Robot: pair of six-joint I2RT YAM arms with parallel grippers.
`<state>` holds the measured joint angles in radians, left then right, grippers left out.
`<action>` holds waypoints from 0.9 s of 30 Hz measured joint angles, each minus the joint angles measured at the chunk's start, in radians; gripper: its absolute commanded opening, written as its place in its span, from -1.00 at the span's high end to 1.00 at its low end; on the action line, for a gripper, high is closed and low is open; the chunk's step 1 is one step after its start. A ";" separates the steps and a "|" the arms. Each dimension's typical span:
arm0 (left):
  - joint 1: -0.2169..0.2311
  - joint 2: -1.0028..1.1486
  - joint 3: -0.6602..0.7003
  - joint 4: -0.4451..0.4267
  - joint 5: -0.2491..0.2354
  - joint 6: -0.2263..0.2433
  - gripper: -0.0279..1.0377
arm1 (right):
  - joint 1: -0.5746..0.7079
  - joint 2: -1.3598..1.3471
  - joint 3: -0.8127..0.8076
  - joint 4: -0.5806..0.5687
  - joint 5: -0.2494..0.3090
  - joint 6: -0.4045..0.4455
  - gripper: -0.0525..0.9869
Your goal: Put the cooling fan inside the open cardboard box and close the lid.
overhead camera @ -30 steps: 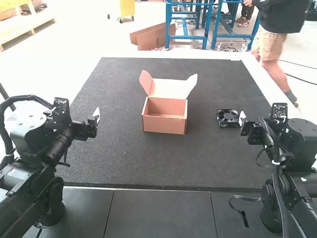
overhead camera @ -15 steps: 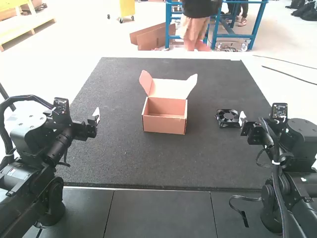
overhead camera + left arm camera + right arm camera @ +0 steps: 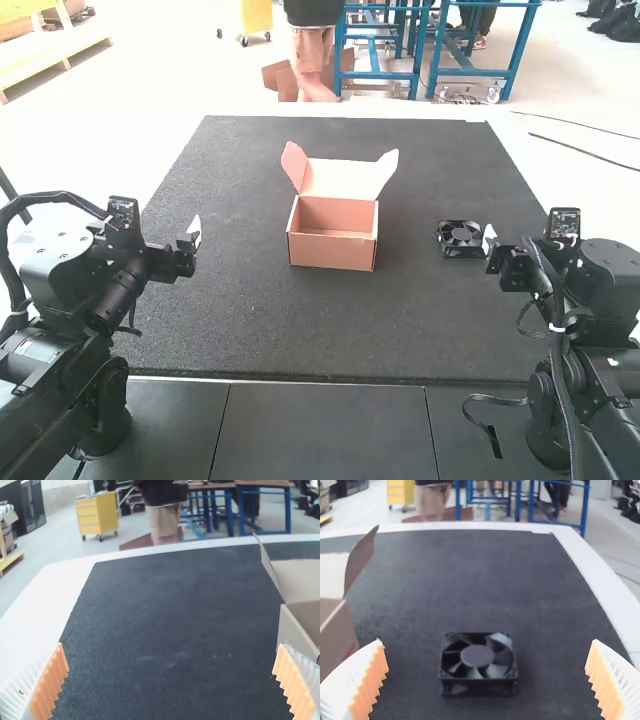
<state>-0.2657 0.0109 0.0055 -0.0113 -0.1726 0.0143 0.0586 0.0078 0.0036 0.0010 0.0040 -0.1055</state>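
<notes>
Just ahead of the right hand, whose fingers are spread wide and hold nothing, the cooling fan lies flat on the black mat. Left of the fan stands the open cardboard box, its lid flaps upright. The left hand hangs to the box's left, also spread and empty. Judging by this, the pickup is not yet begun. It calls for the right hand to lower and close on the fan's frame. The mat covers a white tabletop. Blue metal frames and a yellow cart stand in the workshop behind.
</notes>
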 measured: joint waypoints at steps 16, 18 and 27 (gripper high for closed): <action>0.000 0.000 0.000 0.051 0.000 -0.001 -0.87 | 0.000 0.000 0.000 0.033 0.005 0.037 -0.85; 0.000 -0.001 0.000 0.088 0.000 -0.010 -0.87 | 0.000 0.000 0.000 0.098 0.016 0.045 -0.85; 0.011 -0.001 0.005 0.219 -0.022 -0.023 -0.87 | -0.004 0.000 0.001 0.257 0.034 0.056 -0.85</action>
<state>-0.2550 0.0097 0.0101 0.2077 -0.1944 -0.0090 0.0547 0.0078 0.0048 0.2584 0.0383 -0.0494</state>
